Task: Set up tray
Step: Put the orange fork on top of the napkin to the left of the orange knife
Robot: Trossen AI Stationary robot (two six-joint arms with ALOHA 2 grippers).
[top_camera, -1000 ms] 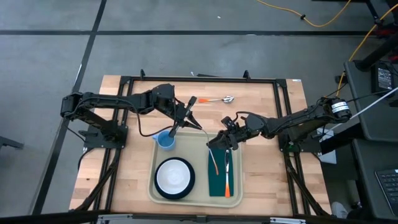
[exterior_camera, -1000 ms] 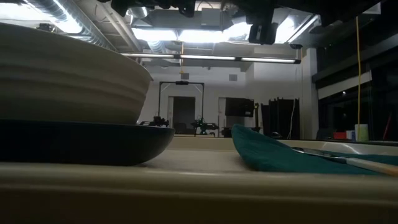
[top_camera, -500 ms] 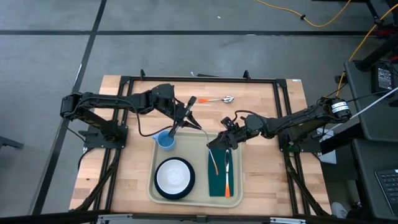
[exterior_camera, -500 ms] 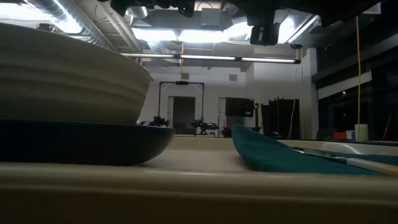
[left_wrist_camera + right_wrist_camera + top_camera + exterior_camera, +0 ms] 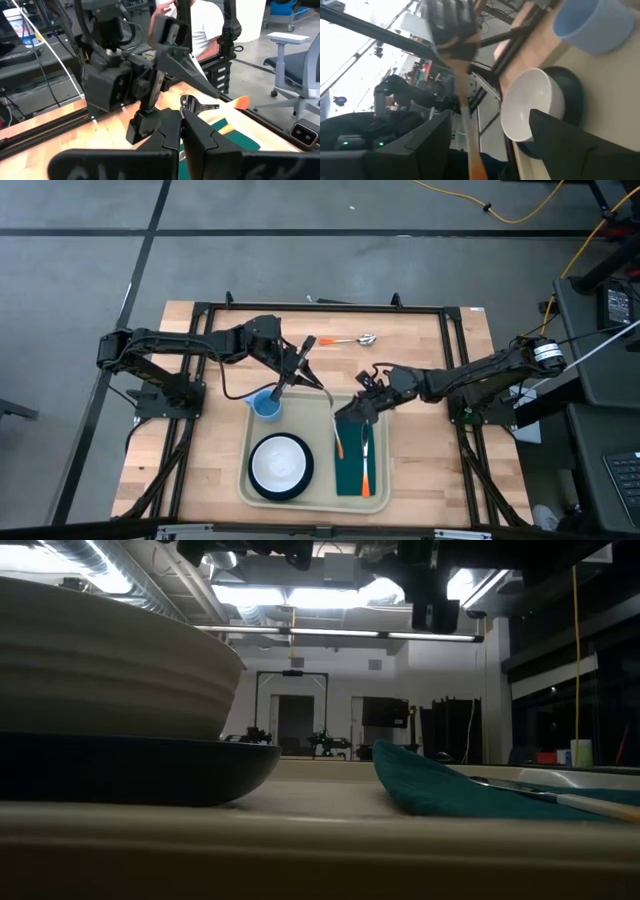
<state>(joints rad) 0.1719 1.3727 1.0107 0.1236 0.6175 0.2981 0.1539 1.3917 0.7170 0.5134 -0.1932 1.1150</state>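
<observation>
The beige tray [image 5: 318,425] lies at the table's near middle. Above its far edge my left gripper [image 5: 326,387], also seen in its own wrist view [image 5: 181,116], is shut on an orange-handled utensil [image 5: 215,104]. The utensil hangs level in the air, with its handle [image 5: 340,445] pointing toward the near edge. My right gripper [image 5: 345,420] comes from the right and is open. In the right wrist view its fingers [image 5: 420,145] stand on either side of the handle [image 5: 472,155], apart from it. My left gripper pinches the utensil's metal head [image 5: 188,104] at the free ends of its two shut fingers. The fingers come nearly level from the table's left and far side and lie across the utensil. The utensil is lifted clear of the tray, about level.
A white bowl [image 5: 281,463] on a dark plate fills the tray's left half. A green napkin [image 5: 352,475] with another orange-handled utensil [image 5: 366,470] lies in its right half. A blue cup [image 5: 266,406] stands in the tray's far left corner. A spoon [image 5: 355,339] lies farther back.
My right gripper, open throughout, has tipped and come down a little toward the tray, nearer the utensil's handle. The held utensil has stayed level.
</observation>
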